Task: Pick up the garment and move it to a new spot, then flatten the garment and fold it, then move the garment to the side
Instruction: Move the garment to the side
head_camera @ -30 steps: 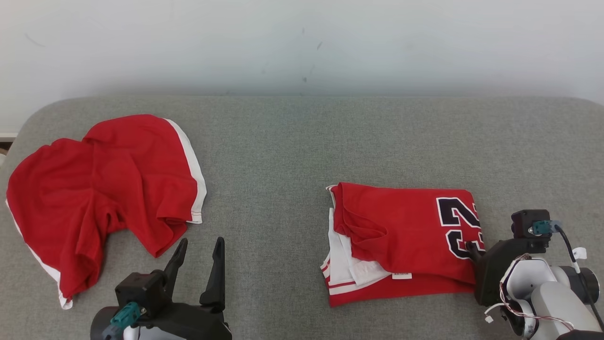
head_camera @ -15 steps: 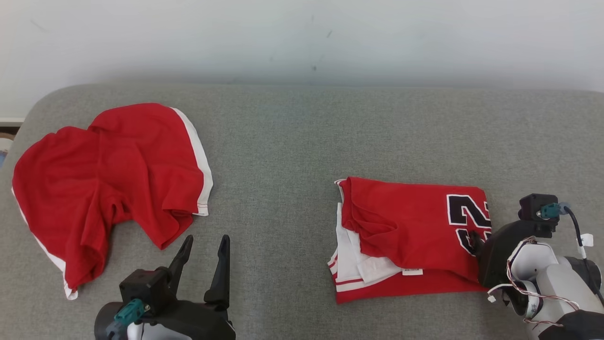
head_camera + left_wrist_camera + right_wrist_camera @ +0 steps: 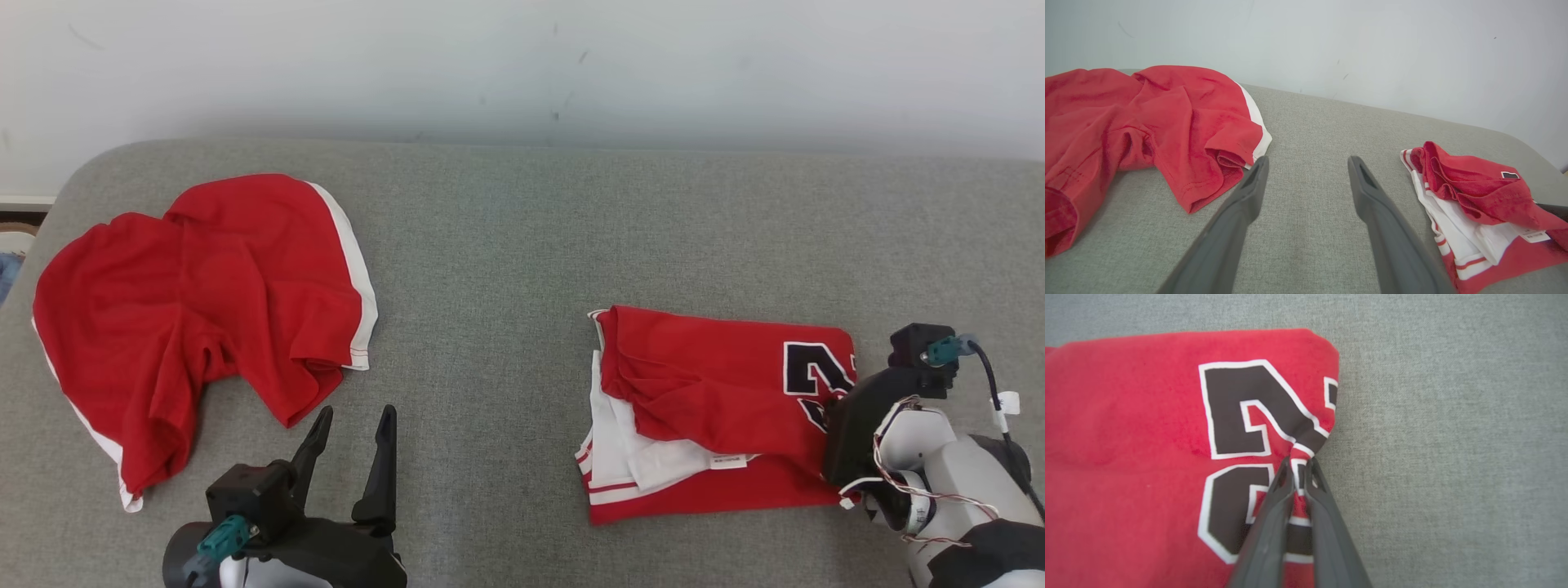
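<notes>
Folded red cloth jersey with dark numerals (image 3: 1147, 416), edge clamped by right gripper (image 3: 1299, 469); left gripper (image 3: 355, 412) held apart.

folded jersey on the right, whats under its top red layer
At its left end, white folded layers with red stripes stick out, lying on a bottom red layer. How far they run beneath the top red layer is covered.

Grey padded surface (image 3: 506, 245) carries crumpled red shorts (image 3: 204, 310) and folded jersey (image 3: 710, 384).
</notes>
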Motion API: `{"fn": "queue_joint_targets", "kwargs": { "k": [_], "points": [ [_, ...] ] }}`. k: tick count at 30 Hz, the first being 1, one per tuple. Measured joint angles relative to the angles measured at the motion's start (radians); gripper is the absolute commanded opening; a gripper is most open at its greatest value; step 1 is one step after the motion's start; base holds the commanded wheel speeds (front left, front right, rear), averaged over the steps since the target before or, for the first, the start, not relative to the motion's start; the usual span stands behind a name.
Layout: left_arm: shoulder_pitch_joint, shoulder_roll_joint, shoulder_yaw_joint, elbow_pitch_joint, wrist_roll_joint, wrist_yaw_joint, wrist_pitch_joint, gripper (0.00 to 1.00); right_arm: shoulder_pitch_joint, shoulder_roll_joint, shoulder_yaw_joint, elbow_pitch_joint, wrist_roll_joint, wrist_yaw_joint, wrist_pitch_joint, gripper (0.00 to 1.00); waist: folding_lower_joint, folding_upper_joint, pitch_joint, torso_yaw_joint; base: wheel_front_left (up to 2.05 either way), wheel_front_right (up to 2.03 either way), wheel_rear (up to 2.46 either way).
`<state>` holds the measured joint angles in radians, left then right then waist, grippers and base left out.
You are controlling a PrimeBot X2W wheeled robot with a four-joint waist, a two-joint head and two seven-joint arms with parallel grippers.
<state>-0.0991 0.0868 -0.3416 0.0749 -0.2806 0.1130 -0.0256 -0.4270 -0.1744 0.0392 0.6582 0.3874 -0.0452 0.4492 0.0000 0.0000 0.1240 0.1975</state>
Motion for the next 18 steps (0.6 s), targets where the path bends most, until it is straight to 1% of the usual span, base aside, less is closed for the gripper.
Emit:
{"fn": "queue_joint_targets", "kwargs": {
  "k": [3,4,8,11,13,18],
  "points": [
    [0.000,-0.001,0.000,0.001,0.000,0.000,0.000,1.00,0.000,-0.026,0.004,-0.010,-0.017,0.000,0.000,0.00,0.0000,0.0001,-0.002,-0.001,0.00,0.00,0.00],
    [0.000,-0.001,0.000,0.001,0.000,0.000,0.000,1.00,-0.001,-0.048,0.006,-0.016,-0.038,-0.005,-0.001,0.00,0.0000,0.0001,-0.003,-0.002,0.00,0.00,0.00],
    [0.000,0.000,0.003,0.003,-0.001,0.000,-0.002,1.00,-0.012,-0.171,0.003,-0.058,-0.099,-0.017,-0.011,0.00,0.0000,0.0000,-0.009,-0.006,0.00,0.00,0.00],
    [0.001,0.000,0.004,0.003,-0.001,0.000,-0.002,1.00,-0.021,-0.238,0.003,-0.092,-0.142,-0.018,-0.028,0.00,0.0000,0.0001,-0.013,-0.012,0.00,0.00,0.00],
    [0.002,0.000,0.005,0.003,-0.001,0.000,-0.002,1.00,-0.019,-0.265,0.003,-0.115,-0.166,-0.025,-0.038,0.00,0.0001,0.0001,-0.015,-0.016,0.00,0.00,0.00],
    [0.009,0.001,0.006,0.002,-0.002,0.000,-0.003,1.00,-0.010,-0.326,0.003,-0.156,-0.191,-0.026,-0.051,0.00,0.0000,0.0001,-0.018,-0.026,0.00,0.00,0.00]
  ]
}}
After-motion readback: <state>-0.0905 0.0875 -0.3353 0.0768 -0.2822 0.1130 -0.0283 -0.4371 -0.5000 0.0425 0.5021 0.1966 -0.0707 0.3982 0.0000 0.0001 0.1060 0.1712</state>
